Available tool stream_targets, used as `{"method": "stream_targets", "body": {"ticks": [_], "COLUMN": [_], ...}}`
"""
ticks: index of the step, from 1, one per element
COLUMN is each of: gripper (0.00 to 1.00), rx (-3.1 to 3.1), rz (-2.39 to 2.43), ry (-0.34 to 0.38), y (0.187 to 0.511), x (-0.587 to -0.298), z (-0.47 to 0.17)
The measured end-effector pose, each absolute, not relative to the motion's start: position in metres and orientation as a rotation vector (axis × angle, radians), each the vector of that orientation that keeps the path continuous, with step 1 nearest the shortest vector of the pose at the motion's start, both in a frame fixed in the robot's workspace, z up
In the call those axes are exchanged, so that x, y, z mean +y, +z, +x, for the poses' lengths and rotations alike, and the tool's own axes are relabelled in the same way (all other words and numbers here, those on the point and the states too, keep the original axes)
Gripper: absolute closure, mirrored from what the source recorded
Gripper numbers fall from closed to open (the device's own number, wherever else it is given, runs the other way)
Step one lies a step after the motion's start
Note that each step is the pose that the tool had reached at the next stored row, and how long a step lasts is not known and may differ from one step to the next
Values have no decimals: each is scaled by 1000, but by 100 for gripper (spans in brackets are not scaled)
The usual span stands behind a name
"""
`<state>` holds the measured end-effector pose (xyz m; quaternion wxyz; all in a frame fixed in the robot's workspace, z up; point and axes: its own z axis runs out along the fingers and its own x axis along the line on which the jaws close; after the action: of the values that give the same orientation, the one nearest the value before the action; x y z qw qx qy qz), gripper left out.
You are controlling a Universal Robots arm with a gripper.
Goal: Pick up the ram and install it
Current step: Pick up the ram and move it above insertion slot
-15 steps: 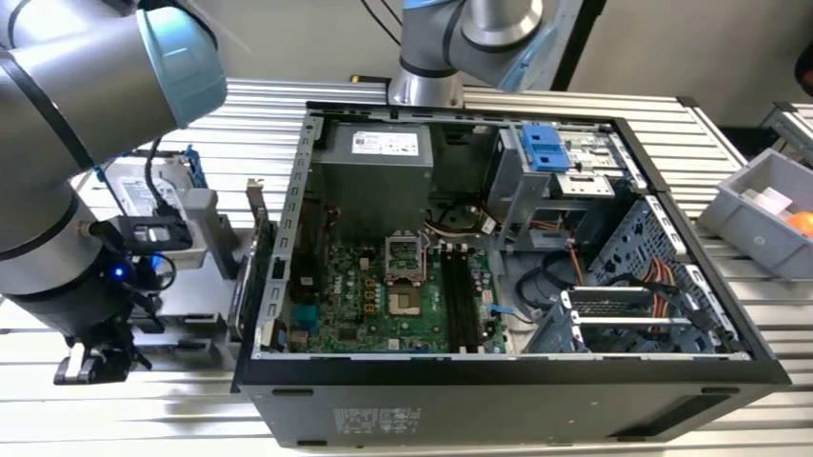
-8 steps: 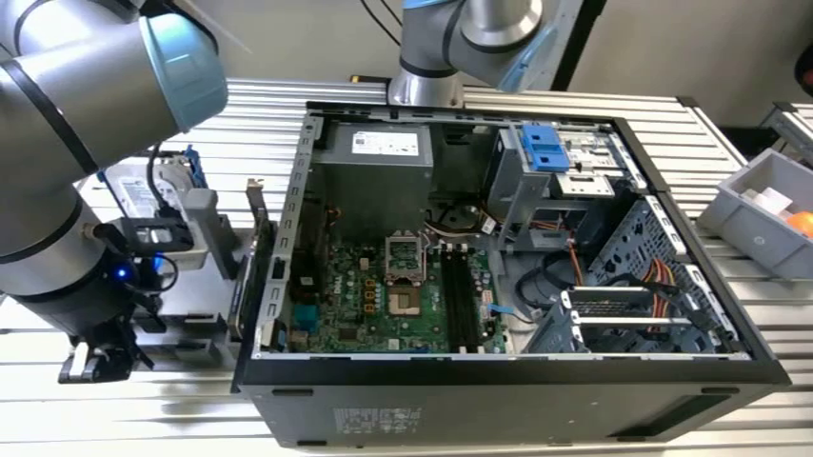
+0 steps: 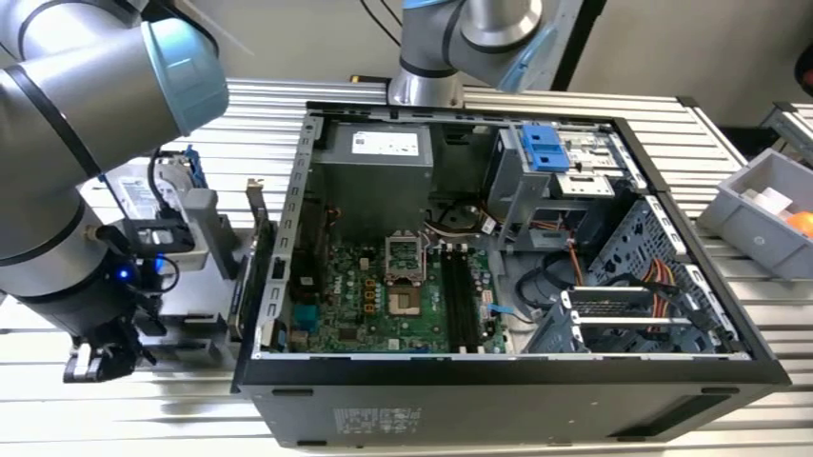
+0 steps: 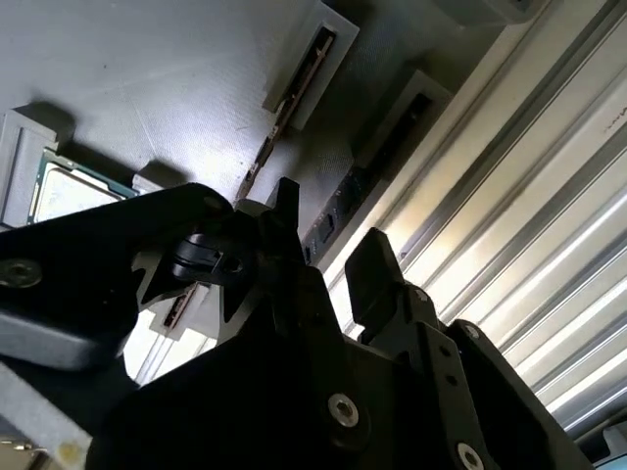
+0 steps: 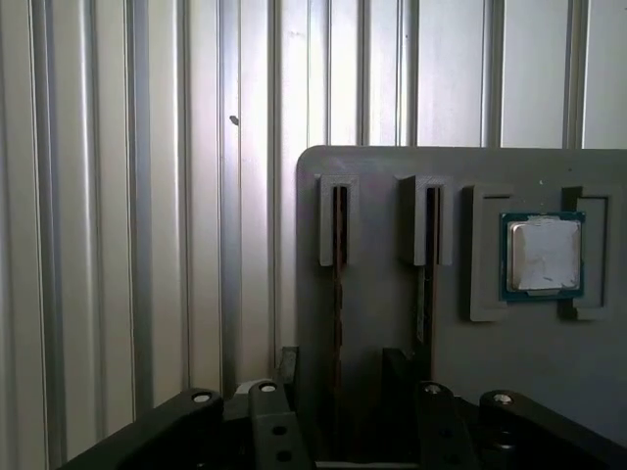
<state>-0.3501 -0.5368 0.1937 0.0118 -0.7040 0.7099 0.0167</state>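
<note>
Two ram sticks stand on edge in the slots of a grey holder (image 5: 382, 196). In the first wrist view, the ram (image 5: 338, 284) farther from the processor chip (image 5: 542, 257) lies between my fingertips, and the other stick (image 5: 427, 284) is just outside them. My gripper (image 5: 342, 370) is open and straddles that stick without closing on it. The second wrist view shows the same ram (image 4: 333, 215) between the gripper's (image 4: 328, 240) two black fingers. In the exterior view the gripper (image 3: 99, 362) hangs low at the exterior view's left, beside the open computer case (image 3: 508, 238).
Inside the case, the motherboard (image 3: 381, 305) has long black slots (image 3: 460, 300) near its middle. A card with a metal bracket (image 3: 261, 267) stands against the case's outer wall. A grey bin (image 3: 763, 205) sits at the exterior view's right on the ribbed metal table (image 3: 254, 114).
</note>
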Motion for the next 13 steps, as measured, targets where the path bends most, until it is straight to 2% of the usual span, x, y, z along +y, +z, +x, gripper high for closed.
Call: {"method": "stream_targets", "body": {"ticks": [12, 13], "gripper": [0, 100], "rx": [2214, 2214], "rz": [-2195, -2195], "ry": [52, 52], "y": [193, 193], "x": [-537, -537], "z": [-350, -350]}}
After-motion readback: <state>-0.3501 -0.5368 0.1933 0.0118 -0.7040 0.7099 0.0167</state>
